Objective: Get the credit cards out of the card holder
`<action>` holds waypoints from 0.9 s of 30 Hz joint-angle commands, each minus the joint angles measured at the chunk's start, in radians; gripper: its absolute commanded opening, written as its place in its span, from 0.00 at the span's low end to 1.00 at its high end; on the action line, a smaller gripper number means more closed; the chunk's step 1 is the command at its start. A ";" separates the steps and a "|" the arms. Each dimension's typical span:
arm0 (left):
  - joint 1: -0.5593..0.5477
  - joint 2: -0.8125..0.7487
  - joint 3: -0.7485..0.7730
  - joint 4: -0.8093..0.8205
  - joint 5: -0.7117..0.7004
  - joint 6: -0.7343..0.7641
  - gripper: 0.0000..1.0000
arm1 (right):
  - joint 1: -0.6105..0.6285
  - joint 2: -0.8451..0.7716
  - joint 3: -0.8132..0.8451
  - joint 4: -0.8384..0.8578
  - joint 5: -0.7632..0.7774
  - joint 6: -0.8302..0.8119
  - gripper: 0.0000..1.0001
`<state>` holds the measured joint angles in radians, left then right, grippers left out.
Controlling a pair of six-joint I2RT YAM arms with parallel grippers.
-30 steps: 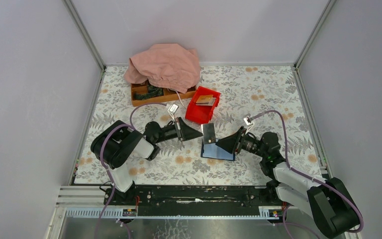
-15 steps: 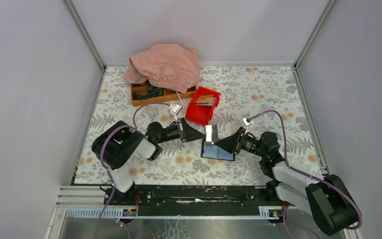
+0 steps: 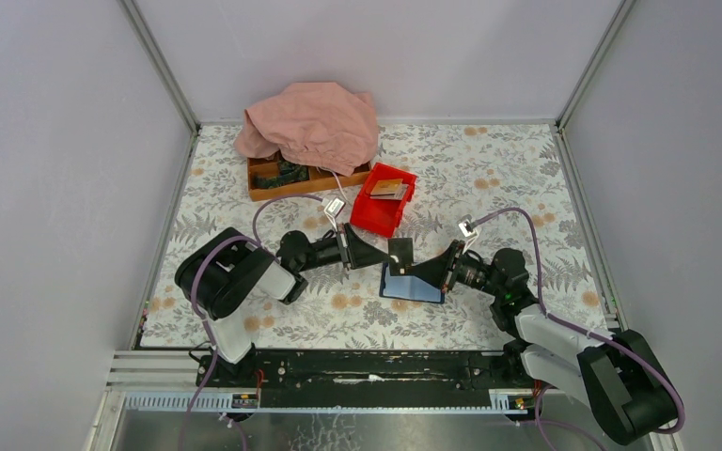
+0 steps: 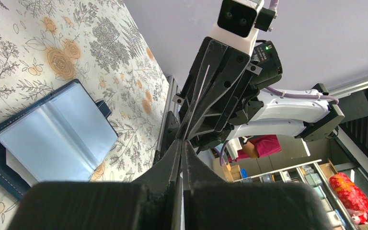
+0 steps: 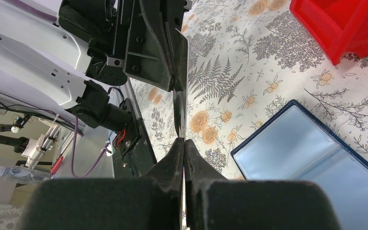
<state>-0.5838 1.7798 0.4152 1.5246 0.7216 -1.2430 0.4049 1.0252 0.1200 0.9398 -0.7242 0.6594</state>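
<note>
I am watching the floral worktop, where the card holder is lying open and flat between the two arms, its blue-grey panels facing up. Over its far edge the left tool and the right tool are meeting almost tip to tip, each pinching shut on an opposite edge of the same dark credit card. The card is held roughly flat between them, showing only as a thin line in both wrist views.

Credit card bridging both jaws near card holder, red bin just behind, floral table open rightward.
</note>
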 commanded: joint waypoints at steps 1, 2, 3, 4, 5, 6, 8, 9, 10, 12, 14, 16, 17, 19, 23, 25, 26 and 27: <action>-0.010 0.003 0.024 0.082 0.010 0.010 0.11 | 0.001 -0.018 0.024 0.030 -0.025 -0.026 0.00; -0.009 0.003 0.026 0.082 0.013 0.012 0.15 | 0.000 -0.022 0.025 0.025 -0.034 -0.029 0.00; -0.007 0.003 0.027 0.082 0.015 0.013 0.19 | 0.001 -0.024 0.026 0.021 -0.043 -0.030 0.00; -0.005 0.001 0.029 0.084 0.020 0.012 0.22 | 0.001 -0.026 0.027 0.017 -0.058 -0.032 0.00; -0.003 -0.001 0.031 0.083 0.023 0.011 0.25 | 0.001 -0.027 0.029 0.015 -0.071 -0.033 0.00; -0.001 -0.004 0.033 0.083 0.028 0.011 0.28 | 0.001 -0.027 0.029 0.012 -0.081 -0.035 0.00; 0.006 -0.017 0.037 0.083 0.038 0.010 0.31 | 0.001 -0.026 0.029 0.010 -0.095 -0.035 0.00; 0.009 -0.021 0.040 0.083 0.045 0.008 0.32 | 0.001 -0.026 0.028 0.010 -0.100 -0.036 0.00; 0.011 -0.026 0.044 0.083 0.049 0.007 0.32 | 0.001 -0.024 0.029 0.011 -0.105 -0.037 0.00; 0.015 -0.028 0.050 0.084 0.058 0.005 0.33 | 0.001 -0.018 0.028 0.020 -0.119 -0.034 0.00; 0.018 -0.027 0.053 0.083 0.058 0.006 0.34 | 0.001 -0.011 0.029 0.034 -0.137 -0.025 0.00; 0.023 -0.026 0.056 0.083 0.062 0.007 0.34 | 0.001 -0.003 0.028 0.048 -0.153 -0.019 0.00; 0.025 -0.028 0.057 0.083 0.063 0.007 0.34 | 0.002 0.001 0.028 0.051 -0.157 -0.017 0.00; 0.030 -0.035 0.060 0.084 0.064 0.007 0.33 | 0.001 0.007 0.026 0.055 -0.162 -0.016 0.00; 0.041 -0.046 0.062 0.083 0.073 0.007 0.25 | 0.001 0.020 0.026 0.064 -0.164 -0.013 0.00; 0.045 -0.051 0.061 0.083 0.075 0.007 0.17 | 0.001 0.025 0.025 0.069 -0.165 -0.012 0.00; 0.046 -0.051 0.060 0.084 0.075 0.007 0.12 | 0.001 0.028 0.025 0.071 -0.165 -0.012 0.00; 0.047 -0.051 0.059 0.083 0.077 0.007 0.08 | 0.001 0.032 0.026 0.074 -0.165 -0.011 0.00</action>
<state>-0.5476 1.7546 0.4549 1.5276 0.7719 -1.2449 0.4049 1.0485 0.1200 0.9375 -0.8589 0.6460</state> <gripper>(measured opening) 0.149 0.011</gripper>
